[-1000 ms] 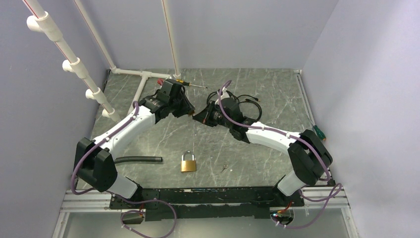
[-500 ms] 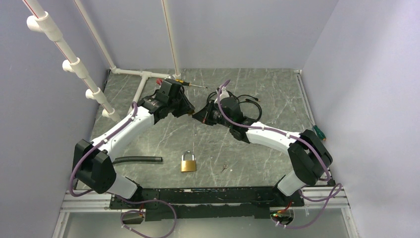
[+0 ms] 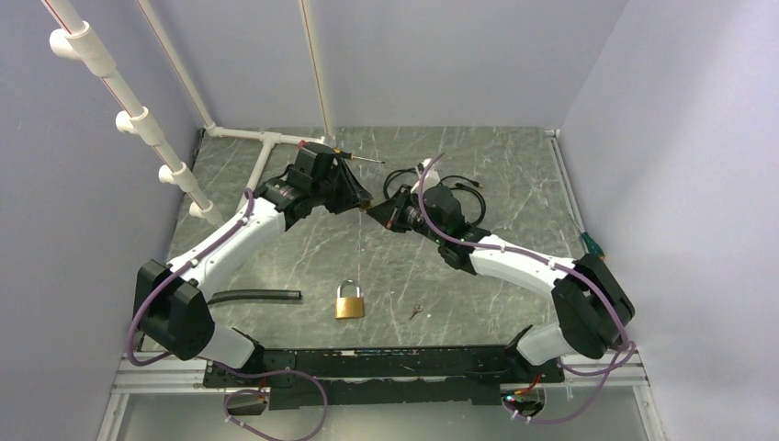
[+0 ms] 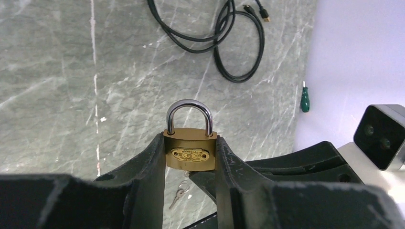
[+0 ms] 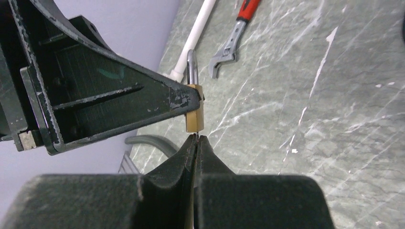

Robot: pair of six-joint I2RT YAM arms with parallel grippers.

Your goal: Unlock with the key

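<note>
My left gripper (image 4: pixel 190 139) is shut on a brass padlock (image 4: pixel 190 155) with a steel shackle and holds it up above the table, shackle pointing away. My right gripper (image 5: pixel 196 139) is shut on a thin key (image 5: pixel 196 135), of which only a sliver shows between the tips. That sliver touches the underside of the padlock (image 5: pixel 194 114). In the top view the two grippers, left (image 3: pixel 360 199) and right (image 3: pixel 377 211), meet tip to tip over the middle of the table. Whether the key is inside the keyhole is hidden.
A second brass padlock (image 3: pixel 349 301) and a loose key (image 3: pixel 416 312) lie on the table near the front. A black hose (image 3: pixel 257 296) lies at front left, a black cable (image 3: pixel 459 195) at the back, a wrench (image 5: pixel 231 40), a green screwdriver (image 3: pixel 590 244) and white pipes (image 3: pixel 262 152) round the edges.
The two grippers have risen a little together. The left one moved right with the padlock and the right one's tips have moved along with it, still at the padlock's underside.
</note>
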